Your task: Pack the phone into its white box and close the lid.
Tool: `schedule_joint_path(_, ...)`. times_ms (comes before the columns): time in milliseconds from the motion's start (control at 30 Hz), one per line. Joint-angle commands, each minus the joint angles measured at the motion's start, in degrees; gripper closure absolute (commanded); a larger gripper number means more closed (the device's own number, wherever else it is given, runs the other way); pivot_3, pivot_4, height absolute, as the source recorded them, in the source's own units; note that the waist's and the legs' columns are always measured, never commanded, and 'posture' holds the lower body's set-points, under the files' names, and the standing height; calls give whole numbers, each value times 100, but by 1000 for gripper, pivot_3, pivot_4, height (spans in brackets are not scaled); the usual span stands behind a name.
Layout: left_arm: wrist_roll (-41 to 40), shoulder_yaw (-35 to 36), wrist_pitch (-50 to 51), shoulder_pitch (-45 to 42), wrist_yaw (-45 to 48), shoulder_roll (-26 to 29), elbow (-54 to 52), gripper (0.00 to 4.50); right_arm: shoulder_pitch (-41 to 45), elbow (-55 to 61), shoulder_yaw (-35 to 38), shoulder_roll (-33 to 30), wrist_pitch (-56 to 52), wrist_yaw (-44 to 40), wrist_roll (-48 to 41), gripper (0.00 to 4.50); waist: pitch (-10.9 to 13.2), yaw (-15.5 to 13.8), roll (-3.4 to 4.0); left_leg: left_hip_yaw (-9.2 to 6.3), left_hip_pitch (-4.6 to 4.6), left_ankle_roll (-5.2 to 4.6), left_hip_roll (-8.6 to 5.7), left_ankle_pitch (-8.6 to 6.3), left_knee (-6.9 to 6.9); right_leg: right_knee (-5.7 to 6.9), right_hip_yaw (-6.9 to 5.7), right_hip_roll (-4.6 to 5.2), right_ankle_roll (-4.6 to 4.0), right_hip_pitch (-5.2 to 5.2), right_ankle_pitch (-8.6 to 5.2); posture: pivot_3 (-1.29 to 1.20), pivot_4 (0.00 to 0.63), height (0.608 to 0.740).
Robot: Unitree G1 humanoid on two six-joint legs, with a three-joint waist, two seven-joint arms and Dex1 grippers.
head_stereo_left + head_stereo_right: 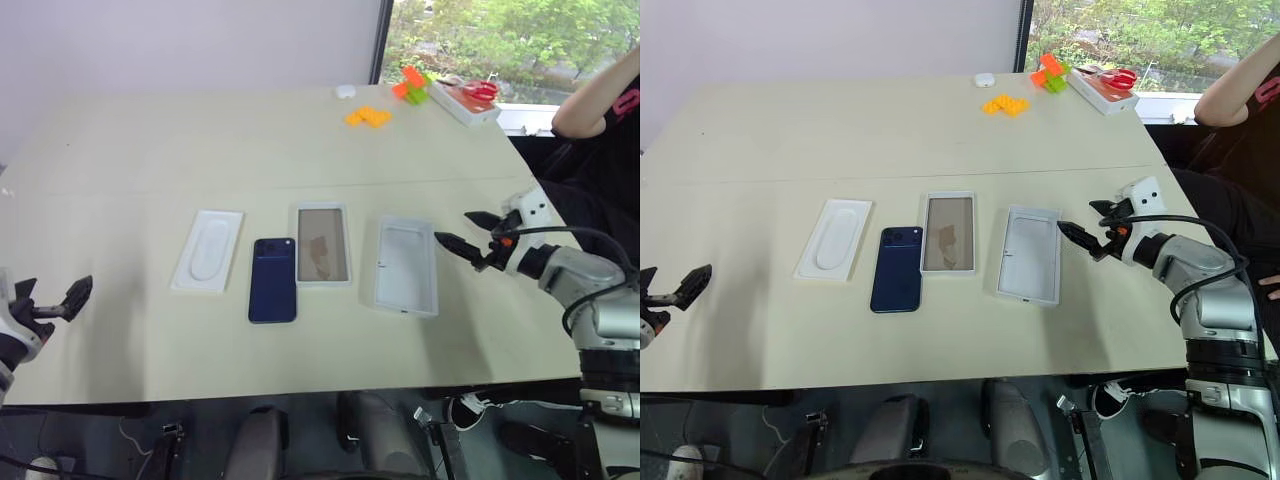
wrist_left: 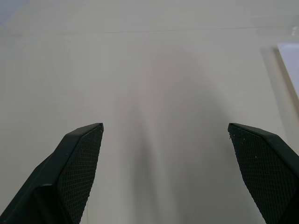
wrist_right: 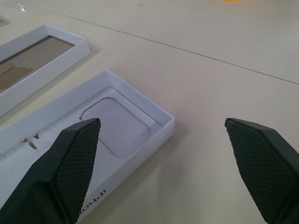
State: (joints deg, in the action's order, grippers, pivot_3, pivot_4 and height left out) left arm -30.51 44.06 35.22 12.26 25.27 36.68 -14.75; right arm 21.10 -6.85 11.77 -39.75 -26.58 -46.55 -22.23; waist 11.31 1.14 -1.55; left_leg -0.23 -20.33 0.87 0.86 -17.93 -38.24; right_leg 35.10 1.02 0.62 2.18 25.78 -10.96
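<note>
A wide pale beige table [image 1: 250, 150] takes up most of the scene, its top crossed by a thin seam running from side to side (two tabletops pushed together, or one panel line, cannot be told). Behind it stands a plain pale wall [image 1: 180, 40], meeting a dark window frame [image 1: 379, 40] at the far right. Through the window [image 1: 500, 35] green foliage shows in daylight, and a white sill [image 1: 528, 115] runs beneath the glass. The light over the table is soft and even. Below the near table edge the floor [image 1: 100, 440] is dark grey.
</note>
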Motion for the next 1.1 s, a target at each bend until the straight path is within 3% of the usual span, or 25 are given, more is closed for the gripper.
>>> schedule_joint_path(33,-7,111,-109,-34,-30,35,-117,0,151,188,58,7,97,-21,-71,35,0,-1,0,0,0,0,0,0,0,0,0,0,0,0,0,0,150,730)
schedule_joint_path(433,-134,-55,151,-189,-281,-121,-520,0,303,296,-65,214,118,67,-50,35,0,-1,0,0,1,0,0,0,-1,4,2,0,4,0,5,0,150,730)
schedule_joint_path(567,-456,-448,473,-332,-611,-538,-1161,0,337,703,-228,423,22,178,-97,35,-3,-7,-2,1,0,0,0,0,-2,5,4,5,12,-1,10,0,150,730)
schedule_joint_path(767,-607,-783,744,-362,-586,-525,-1418,0,372,1331,-360,512,-253,296,-199,35,-5,1,-6,-2,0,0,-1,0,-5,9,5,-1,17,-1,13,0,150,730)
schedule_joint_path(967,-1424,-961,1905,-817,-1474,-982,-1724,0,262,2150,-1038,381,-262,128,76,35,-5,-5,-7,-6,2,0,-4,1,-6,13,2,-3,18,-2,14,0,150,730)
schedule_joint_path(1100,-2062,-594,2454,-1119,-2028,-1121,-1604,0,213,2667,-1347,419,-428,90,30,35,-6,-8,-8,-7,1,1,-3,1,-7,13,1,-2,19,-1,16,0,150,730)
